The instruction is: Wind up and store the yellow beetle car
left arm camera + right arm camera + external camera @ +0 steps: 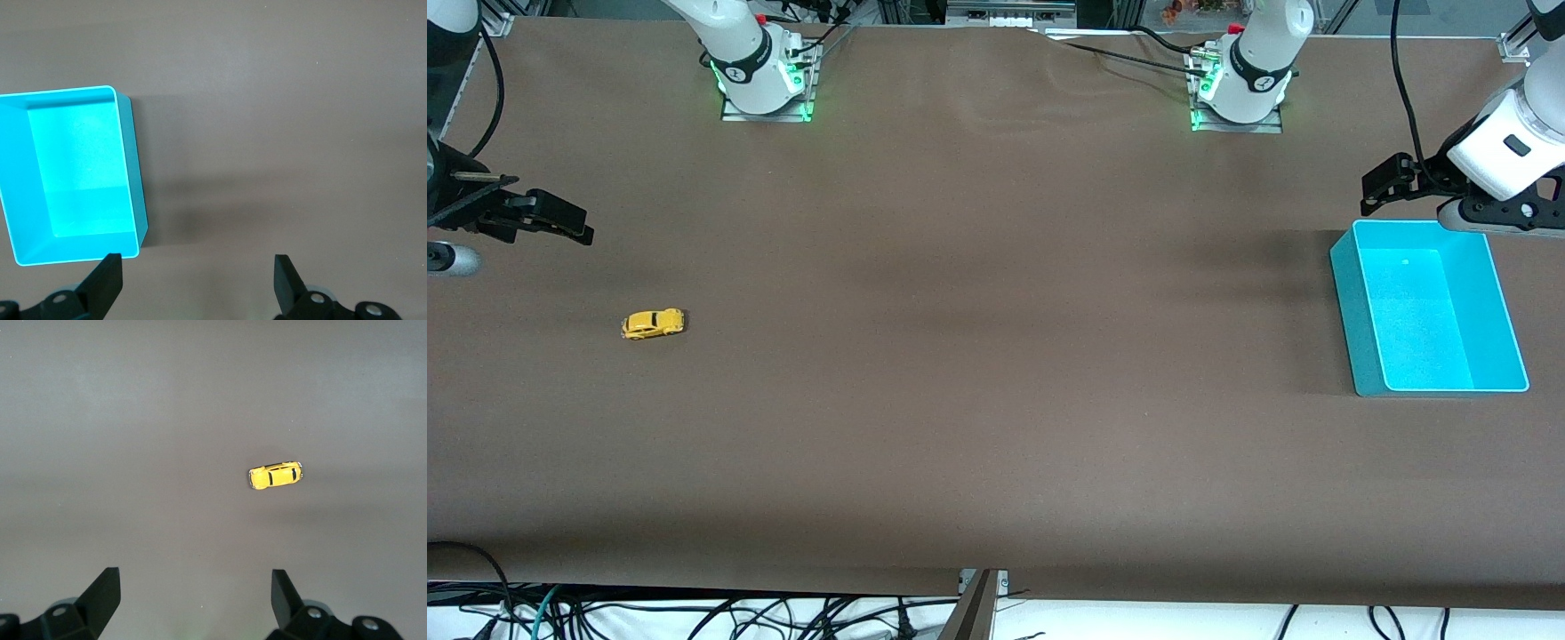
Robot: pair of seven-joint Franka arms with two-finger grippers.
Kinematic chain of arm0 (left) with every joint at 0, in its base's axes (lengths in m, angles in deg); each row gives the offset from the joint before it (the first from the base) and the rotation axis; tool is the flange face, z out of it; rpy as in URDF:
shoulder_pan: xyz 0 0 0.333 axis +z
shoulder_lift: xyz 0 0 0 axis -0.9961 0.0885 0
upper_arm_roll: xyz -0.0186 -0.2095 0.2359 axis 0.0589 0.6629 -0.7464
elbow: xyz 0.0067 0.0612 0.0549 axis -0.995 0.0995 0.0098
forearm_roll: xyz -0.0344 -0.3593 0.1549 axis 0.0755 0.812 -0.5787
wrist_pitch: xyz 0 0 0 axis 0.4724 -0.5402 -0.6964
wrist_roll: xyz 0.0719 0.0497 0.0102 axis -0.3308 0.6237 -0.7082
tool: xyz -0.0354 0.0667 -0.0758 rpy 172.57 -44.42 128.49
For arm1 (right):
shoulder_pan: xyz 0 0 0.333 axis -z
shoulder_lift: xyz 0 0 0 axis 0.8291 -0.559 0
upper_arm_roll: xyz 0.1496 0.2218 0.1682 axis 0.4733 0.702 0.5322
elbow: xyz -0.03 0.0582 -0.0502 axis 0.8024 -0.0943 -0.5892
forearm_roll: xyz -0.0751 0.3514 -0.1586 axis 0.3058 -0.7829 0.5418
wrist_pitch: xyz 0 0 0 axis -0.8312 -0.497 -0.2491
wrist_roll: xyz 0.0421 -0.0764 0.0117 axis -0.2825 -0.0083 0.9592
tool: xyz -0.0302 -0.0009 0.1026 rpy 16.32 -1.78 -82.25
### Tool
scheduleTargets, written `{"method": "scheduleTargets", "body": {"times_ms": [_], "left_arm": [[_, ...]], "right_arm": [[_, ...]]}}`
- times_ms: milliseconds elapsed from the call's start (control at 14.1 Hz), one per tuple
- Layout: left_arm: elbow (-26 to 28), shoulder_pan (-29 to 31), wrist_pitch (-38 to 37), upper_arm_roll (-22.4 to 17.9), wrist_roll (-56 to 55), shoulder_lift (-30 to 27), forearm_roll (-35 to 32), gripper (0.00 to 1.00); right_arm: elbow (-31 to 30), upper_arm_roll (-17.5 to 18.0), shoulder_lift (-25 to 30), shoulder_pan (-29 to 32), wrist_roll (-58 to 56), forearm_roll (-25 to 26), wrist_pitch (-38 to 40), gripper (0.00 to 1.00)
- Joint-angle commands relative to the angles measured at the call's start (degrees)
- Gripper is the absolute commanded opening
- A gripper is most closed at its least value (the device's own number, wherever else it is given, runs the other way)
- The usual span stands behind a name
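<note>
A wide brown tabletop (pixel 996 356) carries two things. The yellow beetle car (pixel 653 324) stands on its wheels near the edge at the right arm's end, with bare brown surface all around it. A turquoise bin (pixel 1352 293) sits near the edge at the left arm's end, well apart from the car.

The front view shows both at once. Each wrist view shows only one: the right wrist view looks down on the car's roof with its dark window lines, while the left wrist view looks into the bin, which holds nothing.

The right gripper (pixel 560 222) hangs over the table's end near the car, fingers (pixel 100 593) spread wide and gripping nothing. The left gripper (pixel 1383 187) hangs above the bin's edge farthest from the front camera, fingers (pixel 107 277) likewise spread wide and holding nothing.
</note>
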Motion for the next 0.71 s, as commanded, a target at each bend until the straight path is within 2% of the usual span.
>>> {"method": "scheduleTargets", "body": {"times_ms": [0, 637], "left_arm": [[0.46, 0.98, -0.56, -0.13, 1.02, -0.73, -0.44, 1.0], [0.28, 1.94, -0.04, -0.22, 1.2, -0.56, -0.26, 1.0]], "right_arm": [[1.34, 0.45, -0.45, 0.56, -0.63, 0.86, 0.42, 1.0], [1.34, 0.44, -0.62, 0.82, -3.16, 0.77, 0.33, 1.0]]}}
